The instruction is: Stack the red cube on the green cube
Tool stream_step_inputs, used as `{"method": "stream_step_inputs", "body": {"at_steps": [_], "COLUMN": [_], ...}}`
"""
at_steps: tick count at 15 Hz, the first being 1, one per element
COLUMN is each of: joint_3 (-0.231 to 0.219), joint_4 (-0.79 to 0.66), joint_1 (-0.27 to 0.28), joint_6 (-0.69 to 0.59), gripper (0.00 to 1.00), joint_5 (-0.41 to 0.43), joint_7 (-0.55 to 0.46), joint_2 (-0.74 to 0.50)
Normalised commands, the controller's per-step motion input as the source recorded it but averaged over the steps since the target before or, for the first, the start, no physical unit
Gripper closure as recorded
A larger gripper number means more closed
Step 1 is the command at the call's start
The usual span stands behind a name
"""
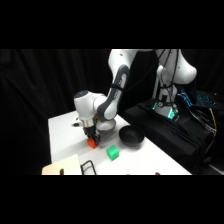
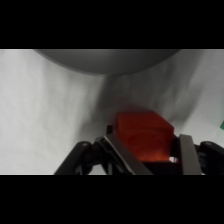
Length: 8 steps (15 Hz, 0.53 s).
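The gripper (image 1: 91, 137) is down at the white table (image 1: 62, 130), its fingers (image 2: 187, 152) still open around the red cube (image 1: 92, 144) — one on each side. The green cube (image 1: 113, 153) sits nearby, apart — a dark bowl (image 1: 131, 136) beyond.

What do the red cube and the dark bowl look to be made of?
The red cube, between the gripper fingers, looks like painted wood or matte plastic: plain, evenly coloured faces with a faint soft sheen and crisp edges. The dark bowl looks like smooth plastic or coated metal: black and even, with a dull highlight on its rim. Neither is certain.
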Motion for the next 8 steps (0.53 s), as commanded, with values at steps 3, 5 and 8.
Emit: {"method": "stream_step_inputs", "body": {"at_steps": [3, 5, 8], "joint_3": [0.116, 0.107, 0.089], "joint_4": [-0.1, -0.11, -0.16], "joint_1": [-0.129, -0.122, -0.102], "joint_6": [0.25, 0.21, 0.17], "gripper": [0.7, 0.73, 0.74], "joint_5": [-0.057, -0.063, -0.065], "joint_7": [-0.15, -0.13, -0.08], "joint_2": [-0.05, -0.07, -0.13]}}
